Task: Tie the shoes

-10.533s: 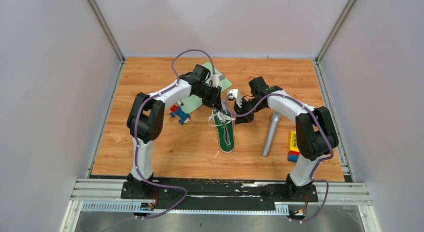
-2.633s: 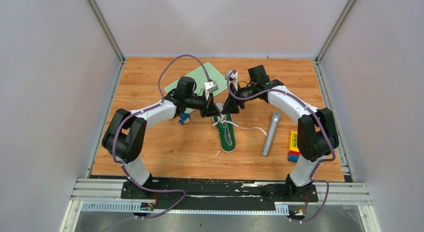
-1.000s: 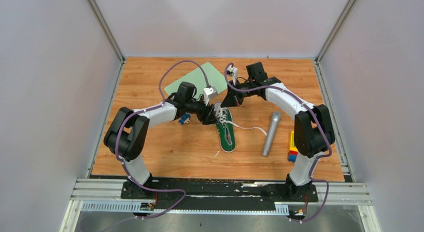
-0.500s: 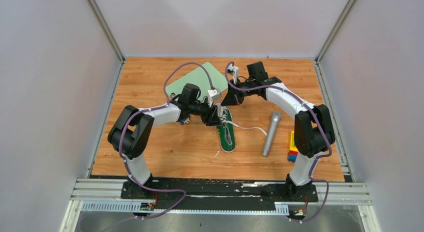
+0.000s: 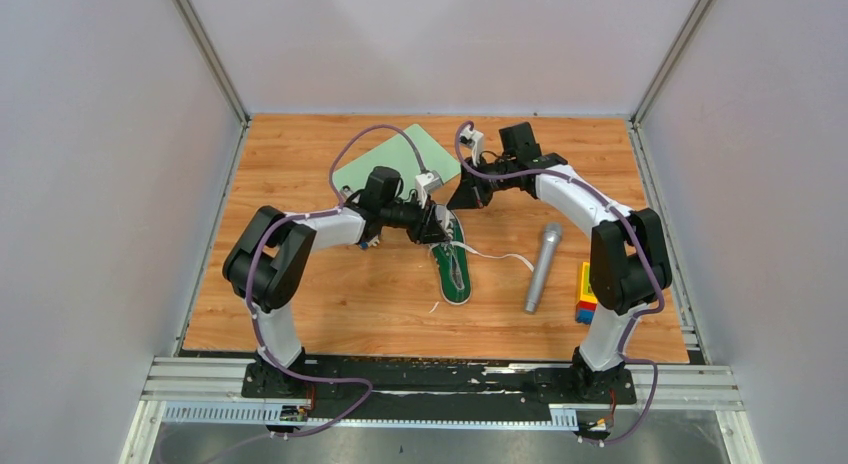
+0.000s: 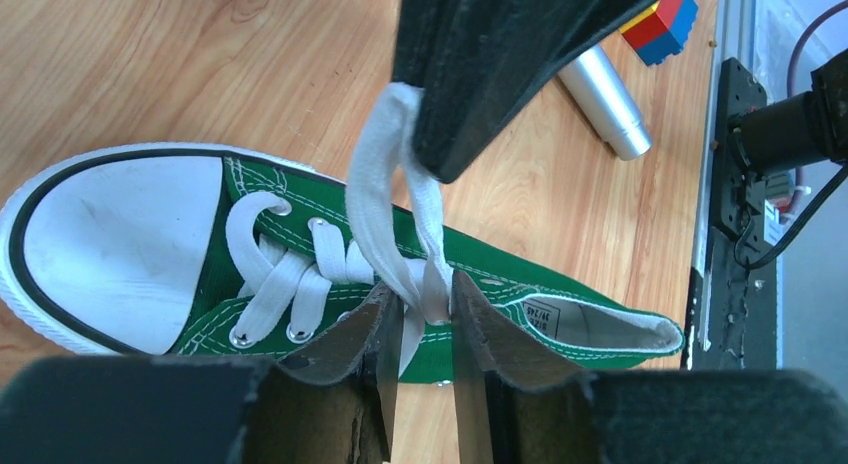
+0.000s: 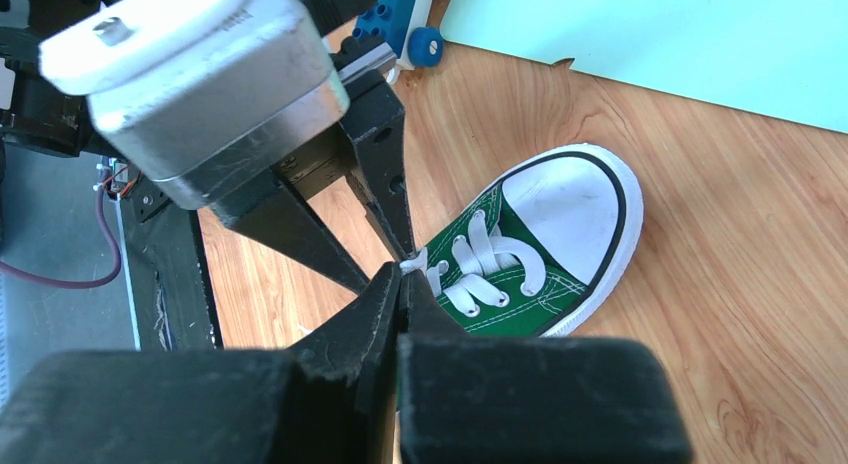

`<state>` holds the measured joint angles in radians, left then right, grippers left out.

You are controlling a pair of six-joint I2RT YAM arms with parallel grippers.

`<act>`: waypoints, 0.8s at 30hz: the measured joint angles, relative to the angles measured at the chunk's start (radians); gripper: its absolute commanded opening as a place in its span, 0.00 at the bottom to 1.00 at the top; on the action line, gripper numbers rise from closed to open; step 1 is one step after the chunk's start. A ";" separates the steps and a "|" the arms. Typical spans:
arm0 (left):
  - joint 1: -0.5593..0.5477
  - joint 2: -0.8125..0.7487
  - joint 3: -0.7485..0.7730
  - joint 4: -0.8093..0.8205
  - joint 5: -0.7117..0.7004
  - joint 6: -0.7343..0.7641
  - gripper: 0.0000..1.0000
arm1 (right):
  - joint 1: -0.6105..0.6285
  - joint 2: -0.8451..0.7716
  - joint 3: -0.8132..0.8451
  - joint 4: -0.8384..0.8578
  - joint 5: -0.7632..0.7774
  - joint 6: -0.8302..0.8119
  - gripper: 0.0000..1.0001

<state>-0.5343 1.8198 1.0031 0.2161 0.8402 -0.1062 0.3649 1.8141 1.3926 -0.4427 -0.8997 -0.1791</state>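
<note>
A small dark stamp (image 6: 541,310) is showing on the pale lining inside the green sneaker (image 6: 500,272), in the left wrist view. It is looking like a short row of digits, but it is reading too small and blurred to make out.

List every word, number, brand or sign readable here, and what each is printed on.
Small dark print inside the green sneaker: looks like digits, too blurred to read.
No other text visible.
</note>
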 measured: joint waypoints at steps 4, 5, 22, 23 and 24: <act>0.000 0.025 0.000 0.024 0.006 -0.035 0.18 | 0.000 0.000 -0.006 0.000 0.001 0.003 0.00; 0.001 0.029 0.000 0.029 0.010 -0.043 0.15 | -0.002 0.000 -0.006 0.000 0.001 0.004 0.00; 0.033 0.035 -0.004 0.065 0.042 -0.098 0.00 | -0.040 -0.002 -0.040 0.006 0.011 -0.006 0.21; 0.034 0.035 -0.006 0.067 0.046 -0.098 0.00 | -0.046 -0.003 -0.047 0.000 0.016 -0.021 0.30; 0.034 0.035 -0.008 0.069 0.053 -0.098 0.00 | -0.055 -0.006 -0.056 -0.013 0.025 -0.050 0.35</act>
<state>-0.5003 1.8553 0.9947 0.2852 0.8928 -0.2043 0.3099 1.8076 1.3369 -0.4561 -0.8745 -0.2287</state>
